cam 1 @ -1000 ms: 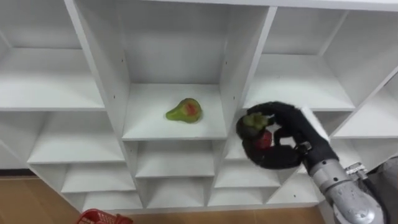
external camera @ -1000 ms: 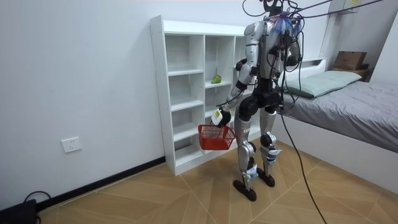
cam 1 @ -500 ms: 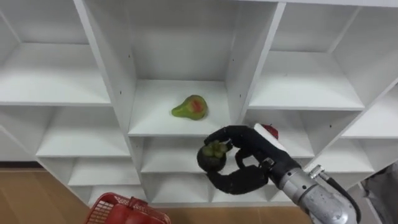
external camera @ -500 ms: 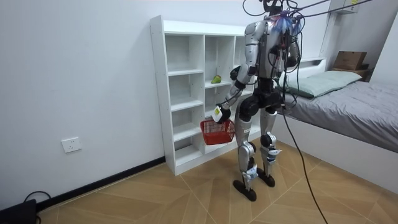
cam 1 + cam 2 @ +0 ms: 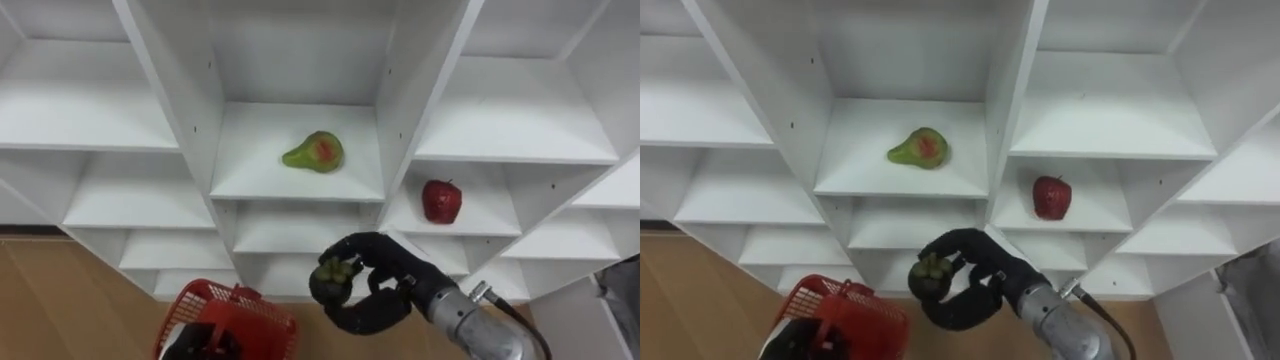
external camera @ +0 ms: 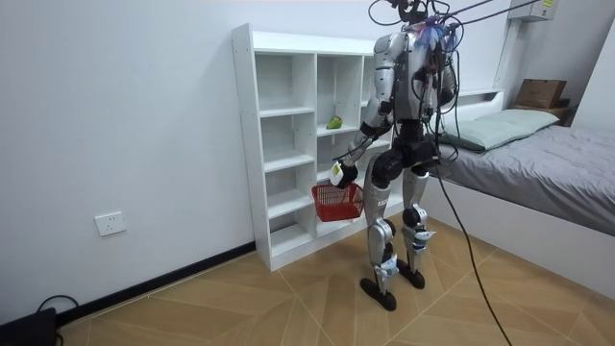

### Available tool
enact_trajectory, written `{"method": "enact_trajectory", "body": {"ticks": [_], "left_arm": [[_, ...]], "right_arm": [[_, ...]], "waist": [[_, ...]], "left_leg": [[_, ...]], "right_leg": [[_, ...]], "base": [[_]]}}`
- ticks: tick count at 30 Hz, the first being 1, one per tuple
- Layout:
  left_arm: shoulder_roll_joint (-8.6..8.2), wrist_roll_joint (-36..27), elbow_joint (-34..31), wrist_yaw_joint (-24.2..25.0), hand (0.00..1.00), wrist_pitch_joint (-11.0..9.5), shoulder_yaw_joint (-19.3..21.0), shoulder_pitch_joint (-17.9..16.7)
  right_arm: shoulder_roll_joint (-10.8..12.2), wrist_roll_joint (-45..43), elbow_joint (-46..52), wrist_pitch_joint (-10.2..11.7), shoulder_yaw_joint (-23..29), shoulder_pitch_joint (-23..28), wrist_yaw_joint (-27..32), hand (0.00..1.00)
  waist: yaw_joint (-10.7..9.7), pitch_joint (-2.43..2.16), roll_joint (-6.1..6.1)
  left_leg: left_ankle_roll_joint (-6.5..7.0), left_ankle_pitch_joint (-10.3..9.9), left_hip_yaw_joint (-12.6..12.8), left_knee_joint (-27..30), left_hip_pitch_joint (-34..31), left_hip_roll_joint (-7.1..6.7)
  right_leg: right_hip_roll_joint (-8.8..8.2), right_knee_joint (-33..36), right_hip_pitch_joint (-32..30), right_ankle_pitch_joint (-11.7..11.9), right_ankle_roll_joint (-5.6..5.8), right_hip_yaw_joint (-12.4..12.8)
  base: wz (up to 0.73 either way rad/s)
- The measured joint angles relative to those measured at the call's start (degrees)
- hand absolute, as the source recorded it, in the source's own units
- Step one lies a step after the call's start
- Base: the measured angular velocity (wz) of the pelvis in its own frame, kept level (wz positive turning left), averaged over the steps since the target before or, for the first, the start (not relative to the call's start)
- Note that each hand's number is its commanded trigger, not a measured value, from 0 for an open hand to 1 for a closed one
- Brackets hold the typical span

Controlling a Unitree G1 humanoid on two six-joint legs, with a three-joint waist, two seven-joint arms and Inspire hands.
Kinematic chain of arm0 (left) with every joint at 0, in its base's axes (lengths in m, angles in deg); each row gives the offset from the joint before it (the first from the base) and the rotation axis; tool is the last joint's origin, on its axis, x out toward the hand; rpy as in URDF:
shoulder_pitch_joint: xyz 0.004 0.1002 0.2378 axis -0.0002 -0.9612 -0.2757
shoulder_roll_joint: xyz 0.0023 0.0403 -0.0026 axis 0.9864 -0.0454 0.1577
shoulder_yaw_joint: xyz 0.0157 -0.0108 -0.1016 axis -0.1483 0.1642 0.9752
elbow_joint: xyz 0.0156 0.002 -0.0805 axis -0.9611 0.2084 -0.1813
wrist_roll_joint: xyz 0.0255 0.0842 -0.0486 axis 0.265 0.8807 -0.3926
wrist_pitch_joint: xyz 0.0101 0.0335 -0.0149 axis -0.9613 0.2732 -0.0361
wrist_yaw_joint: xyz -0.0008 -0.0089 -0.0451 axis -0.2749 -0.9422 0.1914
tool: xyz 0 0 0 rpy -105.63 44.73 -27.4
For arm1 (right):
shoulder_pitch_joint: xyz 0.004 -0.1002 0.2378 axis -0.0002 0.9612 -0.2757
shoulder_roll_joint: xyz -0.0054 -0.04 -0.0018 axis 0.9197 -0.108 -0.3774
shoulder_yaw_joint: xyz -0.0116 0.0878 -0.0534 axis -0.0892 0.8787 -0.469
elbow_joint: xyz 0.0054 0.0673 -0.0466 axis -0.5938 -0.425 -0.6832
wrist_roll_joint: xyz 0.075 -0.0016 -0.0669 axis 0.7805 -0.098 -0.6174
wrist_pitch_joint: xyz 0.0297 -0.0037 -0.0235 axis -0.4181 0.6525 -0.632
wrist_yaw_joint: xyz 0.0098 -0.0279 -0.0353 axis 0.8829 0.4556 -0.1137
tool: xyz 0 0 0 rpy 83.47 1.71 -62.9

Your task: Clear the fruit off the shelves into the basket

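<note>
My right hand (image 5: pixel 378 300) is shut on a dark green round fruit (image 5: pixel 337 275). It holds the fruit in front of the closet's lower shelves, just right of and above the red basket (image 5: pixel 255 322). The basket hangs at the lower left from my left hand (image 6: pixel 336 174), which is closed on its handle. A green pear with a red patch (image 5: pixel 315 152) lies on the middle shelf. One compartment to the right and a level lower stands a red apple (image 5: pixel 442 200).
The white closet (image 6: pixel 279 125) has several open compartments with upright dividers (image 5: pixel 175 110) between them. I stand close in front of it on a wooden floor. A bed (image 6: pixel 538 163) lies at the room view's right behind me.
My right hand has come out of the right compartment and moved down and left with the green fruit, close to the basket. The basket has risen into view. The apple now shows.
</note>
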Motion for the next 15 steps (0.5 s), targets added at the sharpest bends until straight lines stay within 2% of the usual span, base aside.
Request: {"method": "enact_trajectory", "body": {"ticks": [1, 3, 6, 15], "left_arm": [[-0.28, -1.0, 0.0, 0.1, 1.0, -0.3, -0.7, 0.4], [-0.94, -1.1, 0.1, 0.2, 1.0, -0.7, -1.6, 1.2], [-1.03, -1.1, 0.1, 1.2, 1.0, -1.3, -1.7, 2.0], [-1.01, -1.4, 0.2, 2.9, 1.0, -1.4, -3.7, 2.9]], "right_arm": [[0.4, -0.3, -1.4, 0.0, -1.0, -0.9, 0.9, 1.0], [1.1, -1.6, -3.7, 0.0, -2.1, -1.6, 2.0, 1.0], [2.2, -3.2, -8.2, 0.3, -2.7, -3.5, 2.3, 1.0], [3.2, -6.8, -21.0, 0.7, -3.6, -7.7, 6.9, 1.0]], "waist": [[0.0, 0.19, 0.33], [-0.2, 0.18, 0.74], [-0.3, 0.2, 0.79], [-0.4, 0.2, 0.93]], "left_leg": [[0.0, 0.0, 0.0, 0.4, -0.6, 0.01], [0.01, 0.0, 0.0, 1.0, -2.2, 0.01], [0.07, 0.0, -0.1, 1.8, -3.9, 0.01], [0.28, 0.2, -0.8, 2.5, -6.2, -0.16]], "right_leg": [[-0.05, 0.6, -0.8, 0.0, 0.0, 0.0], [-0.13, 1.2, -2.3, 0.0, 0.0, -0.1], [-0.18, 2.0, -3.9, 0.0, -0.01, 0.1], [-0.47, 2.7, -5.6, 0.0, -0.07, -0.7]], "base": [[0.0], [0.0], [0.0], [0.05]]}}
